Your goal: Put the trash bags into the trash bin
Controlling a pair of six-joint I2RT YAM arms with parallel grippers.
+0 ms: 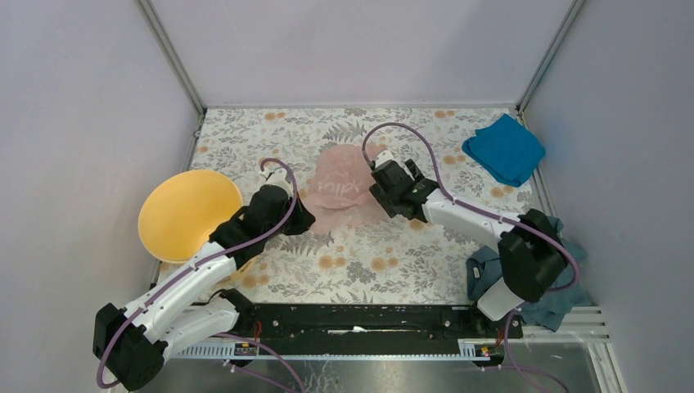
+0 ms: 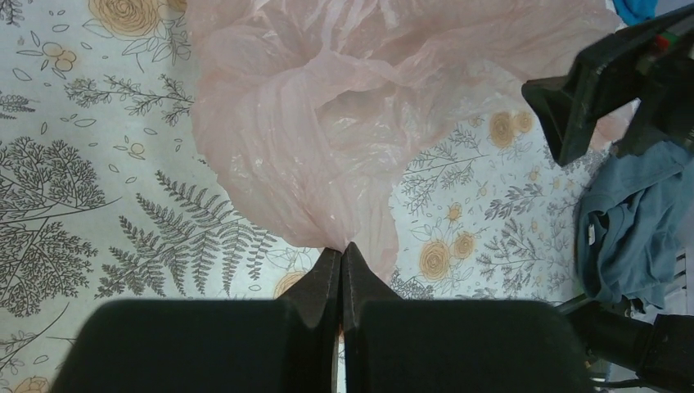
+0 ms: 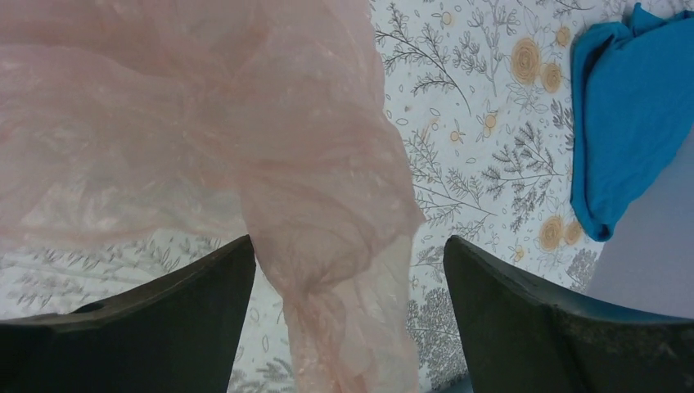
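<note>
The trash bin (image 1: 190,214) sits at the far left of the table (image 1: 368,270). Its round yellow mouth shows from above, and no bag is in it yet. Just to its right is the left gripper (image 2: 342,255). Its two jaws are pressed tight together on a thin pinch of the trash bag (image 1: 344,192), at the edge nearest the bin. The pink bag lies in a soft, wrinkly heap on the middle of the table, between the two arms.

On the bag's other side is the right gripper (image 3: 348,254). Its jaws are wide apart, with a hanging fold of the pink plastic between them, and they are not squeezing it.

So the step in hand looks like picking up: one side is caught and the other is not. Next, the right jaws likely need to close on that fold. Then both arms can lift the bag and carry it left over the bin. The plastic is thin and slippery, so a small pinch could slip out.

At the far right corner lies a blue cloth (image 1: 503,149), well apart from the bag. A dark teal cloth (image 1: 483,270) is bunched at the right arm's base. Neither is in the way. The left arm itself lies close along the bin's rim, so it may bump the bin.
</note>
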